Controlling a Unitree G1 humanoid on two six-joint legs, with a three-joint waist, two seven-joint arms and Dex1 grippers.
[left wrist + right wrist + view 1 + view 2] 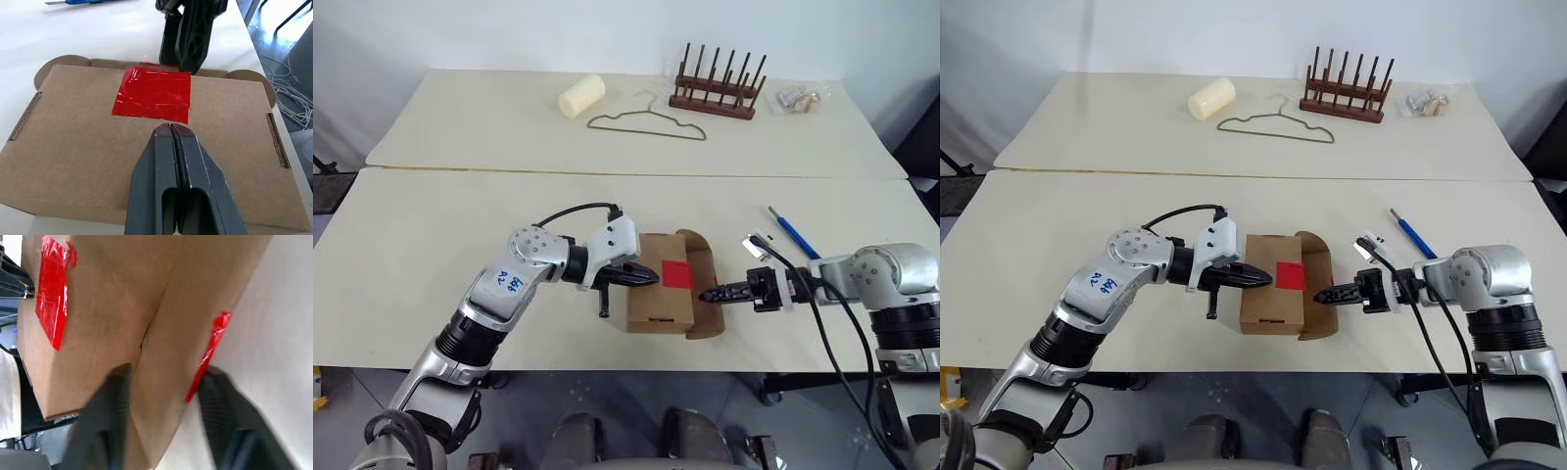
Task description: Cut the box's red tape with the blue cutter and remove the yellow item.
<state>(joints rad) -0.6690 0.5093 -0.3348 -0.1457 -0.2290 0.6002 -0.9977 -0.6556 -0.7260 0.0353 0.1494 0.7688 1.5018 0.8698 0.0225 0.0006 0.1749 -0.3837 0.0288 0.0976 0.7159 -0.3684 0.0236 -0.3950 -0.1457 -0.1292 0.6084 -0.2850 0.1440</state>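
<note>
Table (431, 245): left fingers (172, 134) closed on box (656, 304); right fingers (115, 396) straddle flap (168, 357).

A: Box (658, 294) — brown cardboard, matt, slightly fibrous; corrugated edge exposed at the slots. Red tape (152, 94) — glossy plastic film, wrinkled, catching light.

B: Confirmed. Left gripper (171, 131) fingers — black matt plastic, smooth outside, fine ribbing along the inner seam. Right gripper (712, 293) fingers — same black, pads finely textured.

A: Table (431, 245) — pale cream, smooth, low sheen. Blue cutter (794, 233) — blue plastic handle, metallic tip.

B: Arm shells — silver-grey, satin metal look. Hanger (646, 123) — thin dull wire. Rack (718, 83) — dark brown wood. Cream roll (581, 96) — matt.
</note>
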